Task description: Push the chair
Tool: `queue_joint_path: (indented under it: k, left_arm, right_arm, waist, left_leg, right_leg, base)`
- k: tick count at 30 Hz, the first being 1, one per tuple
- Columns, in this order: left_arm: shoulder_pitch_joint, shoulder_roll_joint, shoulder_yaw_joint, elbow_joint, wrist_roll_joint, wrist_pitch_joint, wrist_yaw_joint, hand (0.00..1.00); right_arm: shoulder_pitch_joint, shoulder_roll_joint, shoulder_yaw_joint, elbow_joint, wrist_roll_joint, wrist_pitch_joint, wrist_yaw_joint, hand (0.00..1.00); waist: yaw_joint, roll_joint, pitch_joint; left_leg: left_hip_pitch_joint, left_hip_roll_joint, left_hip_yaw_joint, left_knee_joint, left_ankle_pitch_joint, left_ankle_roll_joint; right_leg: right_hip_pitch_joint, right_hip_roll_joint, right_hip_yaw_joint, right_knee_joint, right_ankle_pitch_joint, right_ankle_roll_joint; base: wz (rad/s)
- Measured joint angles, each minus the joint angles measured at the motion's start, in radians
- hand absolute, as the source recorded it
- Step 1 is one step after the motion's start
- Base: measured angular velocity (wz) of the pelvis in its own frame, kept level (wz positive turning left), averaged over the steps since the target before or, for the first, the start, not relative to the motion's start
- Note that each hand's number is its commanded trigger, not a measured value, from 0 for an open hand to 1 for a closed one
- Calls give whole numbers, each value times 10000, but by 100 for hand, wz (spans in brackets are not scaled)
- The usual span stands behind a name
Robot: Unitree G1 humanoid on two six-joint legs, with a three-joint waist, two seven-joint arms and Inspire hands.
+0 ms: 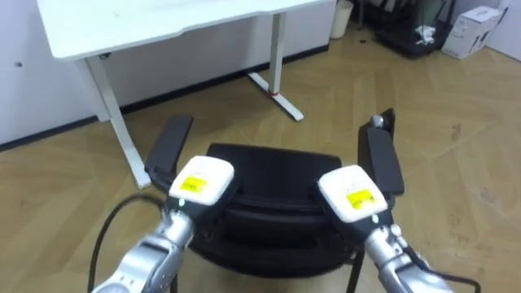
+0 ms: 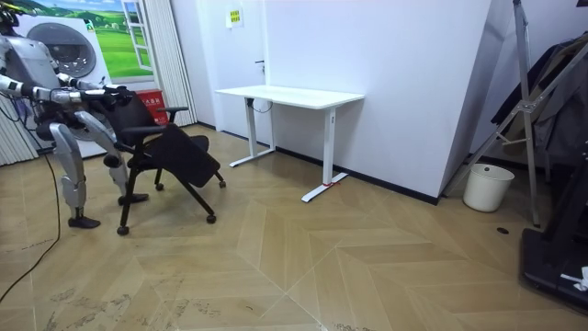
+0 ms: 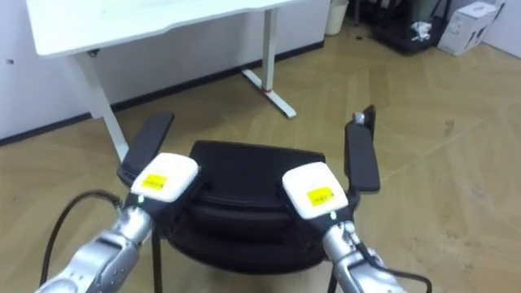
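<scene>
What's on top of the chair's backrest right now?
The left hand and right hand rest on the chair back's top edge, one near each end. The edge beneath them is covered.

black armchair [image 1: 277,175] facing white desk [image 1: 155,24]

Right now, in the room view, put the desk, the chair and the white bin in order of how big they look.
1. The desk and the chair look about alike. The chair stands nearer the camera, so I won't rank them.
2. The bin, clearly the smallest.
</scene>
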Motion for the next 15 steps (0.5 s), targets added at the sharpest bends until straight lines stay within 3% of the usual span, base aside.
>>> queue_joint_path:
  k: [3,6,7,8,10,11,13,14,15]
  left_arm:
    - [-41,14,52,-99,-13,-9,-29,100]
    - [-145,-4,167,-190,-45,-16,-76,100]
    - [-273,-10,207,-125,-121,-22,-67,100]
    - [-380,-11,207,-50,-161,-23,-57,100]
    - [-632,40,207,170,-233,-23,-19,100]
    - [-652,66,207,203,-233,-26,-12,100]
    - [-665,208,186,325,-238,-100,40,100]
    - [-662,225,186,371,-248,-121,74,100]
    - [-652,250,188,402,-311,-121,106,100]
  right_arm:
    - [12,-121,-1,-182,-70,3,-102,100]
    - [-113,-118,-25,-246,-270,80,-293,100]
    - [-319,-149,-9,-187,-286,79,-292,100]
    - [-429,-137,-9,-124,-291,84,-292,100]
    - [-698,96,-1,215,-272,107,-291,100]
    - [-724,173,1,276,-267,107,-292,100]
    - [-768,348,76,559,-254,105,-347,100]
    - [-786,378,111,605,-245,106,-365,100]
    - [-822,446,193,620,-248,182,-368,100]
  waist:
    - [-47,-221,25]
    - [-23,-329,-4]
    - [-4,-281,52]
    - [-6,-236,109]
    - [-9,-158,199]
    - [-9,-147,203]
    - [-4,-59,243]
    - [39,7,253]
    - [125,145,287]
  left_leg:
    - [55,-520,16,59,-19,285]
    - [52,-1033,94,518,-495,621]
    - [39,-1119,97,779,-761,727]
    - [41,-1127,98,907,-879,775]
    - [217,-1124,-5,1054,-1177,911]
    - [299,-1124,-51,1055,-1243,931]
    - [736,-1145,-316,967,-1495,1033]
    - [826,-1152,-416,939,-1558,1068]
    - [986,-1136,-586,842,-1638,1101]
  right_leg:
    - [62,-508,-80,235,-186,325]
    - [17,-1093,-103,914,-462,638]
    - [-267,-1355,-122,1773,-497,693]
    - [-486,-1498,-115,2437,-405,617]
    - [-1252,-1971,2,4491,524,389]
    - [-1416,-1984,135,4812,827,302]
    - [-1753,-1904,667,5648,1893,135]
    - [-1863,-1828,833,5806,1976,158]
    - [-2235,-1607,1004,6027,1762,217]
  base:
    - [12]
    - [5]
    - [0]
    - [4]
    - [15]
    - [17]
    - [13]
    - [-8]
    - [-16]
